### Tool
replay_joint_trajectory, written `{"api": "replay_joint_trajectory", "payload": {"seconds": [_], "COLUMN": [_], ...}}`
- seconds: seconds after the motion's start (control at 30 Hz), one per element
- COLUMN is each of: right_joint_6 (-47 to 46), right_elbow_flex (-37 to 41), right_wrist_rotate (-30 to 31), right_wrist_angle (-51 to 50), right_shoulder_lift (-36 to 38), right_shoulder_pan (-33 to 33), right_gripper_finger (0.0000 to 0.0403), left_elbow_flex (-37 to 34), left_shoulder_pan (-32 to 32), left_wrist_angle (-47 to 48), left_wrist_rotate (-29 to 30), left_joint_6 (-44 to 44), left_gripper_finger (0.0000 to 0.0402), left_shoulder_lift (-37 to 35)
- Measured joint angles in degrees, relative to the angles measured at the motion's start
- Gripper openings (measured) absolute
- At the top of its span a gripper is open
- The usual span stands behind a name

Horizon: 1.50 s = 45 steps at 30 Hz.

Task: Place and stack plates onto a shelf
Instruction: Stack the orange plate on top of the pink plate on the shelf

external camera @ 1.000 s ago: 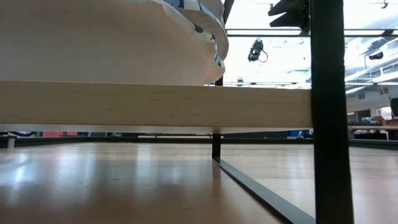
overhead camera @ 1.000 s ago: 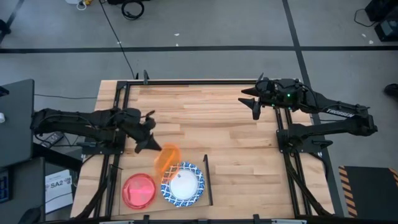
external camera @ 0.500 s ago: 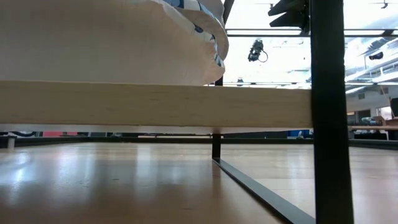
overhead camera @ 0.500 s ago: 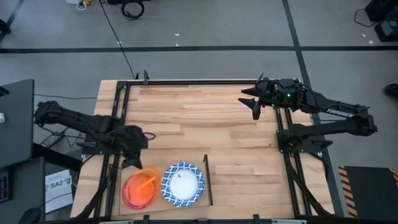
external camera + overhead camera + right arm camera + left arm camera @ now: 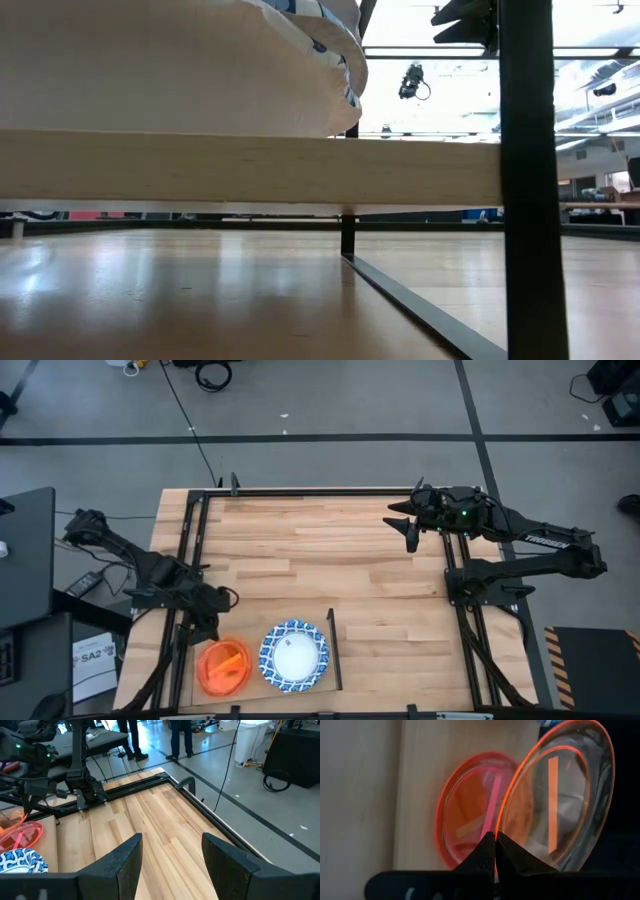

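Observation:
A translucent orange plate point(image 5: 555, 795) is in my left gripper point(image 5: 495, 845), which is shut on it at the table's near left point(image 5: 213, 636). It hangs tilted over a red plate point(image 5: 465, 810) that lies flat on the pale shelf point(image 5: 250, 630). Beside the red plate, blue-and-white patterned plates point(image 5: 294, 656) rest on the same shelf; the low view shows their underside point(image 5: 330, 40) above the shelf's edge point(image 5: 250, 170). My right gripper point(image 5: 172, 865) stands open high at the far right point(image 5: 410, 532), holding nothing. My left gripper pinches the orange plate's rim point(image 5: 496, 836) between its two shut fingers. The fingers slant down from the far left toward the near edge. The plate is tilted above the red plate; whether its lower rim touches the red plate I cannot tell.
A black frame point(image 5: 300, 491) runs round the butcher-block tabletop point(image 5: 340, 560). A thin black bar point(image 5: 334, 650) bounds the shelf on its right. A black post point(image 5: 525, 180) stands close in the low view. People stand in the room beyond the table point(image 5: 130, 735).
My left gripper has swung toward the table's near left corner and tipped further down, staying shut on the orange plate. The plate has gone from beside the blue-and-white plates to over the red plate.

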State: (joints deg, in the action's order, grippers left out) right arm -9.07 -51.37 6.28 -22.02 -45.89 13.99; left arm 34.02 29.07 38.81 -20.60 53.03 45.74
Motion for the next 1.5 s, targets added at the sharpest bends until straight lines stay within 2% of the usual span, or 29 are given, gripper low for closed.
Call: {"api": "replay_joint_trajectory", "payload": {"seconds": [0.27,0.5,0.87,1.33,1.5], "right_joint_6": [0.01,-0.01,-0.01,0.01,0.01], "right_elbow_flex": [0.00,0.00,0.00,0.00,0.00], "right_wrist_rotate": [0.00,0.00,0.00,0.00,-0.01], "right_wrist_angle": [0.02,0.00,0.01,0.01,0.02], "right_shoulder_lift": [0.00,0.00,-0.01,-0.02,0.00], "right_shoulder_pan": [-0.02,0.00,0.00,-0.01,-0.01], "right_gripper_finger": [0.0210,0.0210,0.0210,0.0210,0.0210], "left_elbow_flex": [0.00,0.00,0.00,0.00,0.00], "left_shoulder_pan": [4.21,6.65,6.81,6.79,6.79], "left_wrist_angle": [1.85,1.90,1.89,1.90,1.90], "left_wrist_rotate": [3.06,3.02,3.88,4.51,4.51], "left_joint_6": [3.49,5.28,5.27,5.15,5.15], "left_gripper_finger": [0.0008,0.0008,0.0009,0.0009,0.0029], "left_shoulder_lift": [0.58,5.44,9.42,9.42,9.42]}}
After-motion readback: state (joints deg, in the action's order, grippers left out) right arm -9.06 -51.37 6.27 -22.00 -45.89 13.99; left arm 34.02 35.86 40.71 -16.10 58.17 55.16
